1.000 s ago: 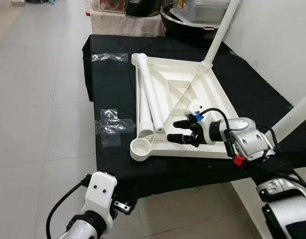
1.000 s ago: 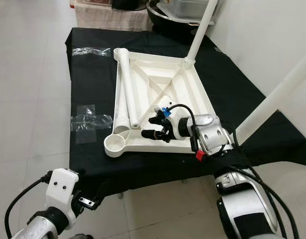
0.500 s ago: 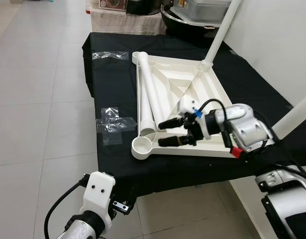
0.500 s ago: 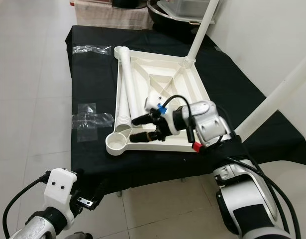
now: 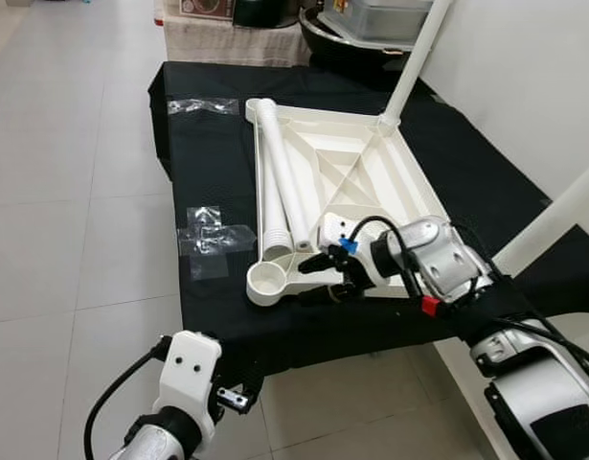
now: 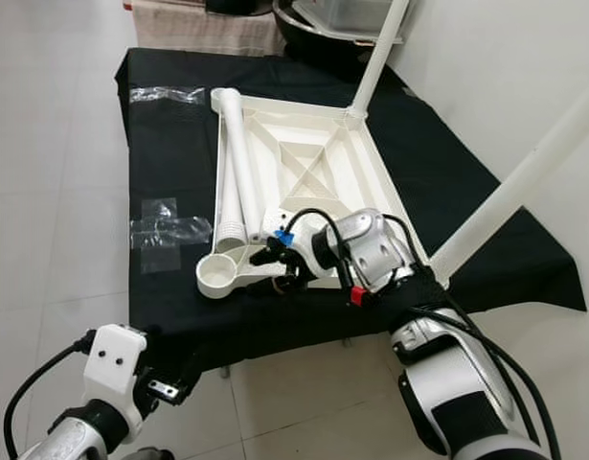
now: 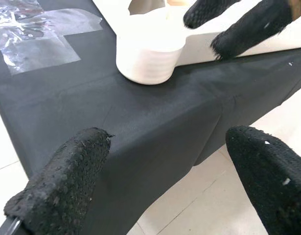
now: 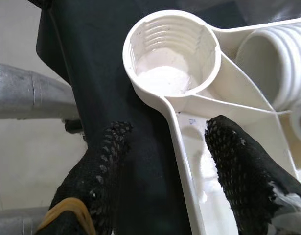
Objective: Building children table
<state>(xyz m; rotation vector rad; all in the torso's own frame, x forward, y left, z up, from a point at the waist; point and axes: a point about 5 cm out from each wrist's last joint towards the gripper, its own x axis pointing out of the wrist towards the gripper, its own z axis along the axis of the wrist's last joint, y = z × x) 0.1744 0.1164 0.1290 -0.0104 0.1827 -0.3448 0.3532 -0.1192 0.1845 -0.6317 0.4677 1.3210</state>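
The tabletop (image 5: 371, 182) lies upside down on the black cloth (image 5: 208, 153), two legs (image 5: 280, 177) loose on it, its empty corner socket (image 5: 267, 279) near the edge. The right gripper (image 5: 318, 278) straddles the rim by the socket, fingers (image 8: 238, 161) spread; closing there could drag the top off. The left gripper (image 7: 155, 176) hangs spread below.

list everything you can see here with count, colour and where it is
table top: 1, white, upside down on the black cloth
screwed-in legs: 2, white, standing up at its far corner and right corner
loose legs: 2, white, lying along its left edge
empty threaded socket: 1, white, near-left corner
black cloth: 1, covering the work table
clear tape patches: 2, on the cloth left of the table top
right gripper: 1, black fingers open astride the near edge by the socket
left gripper: 1, black fingers open, low before the cloth's front edge
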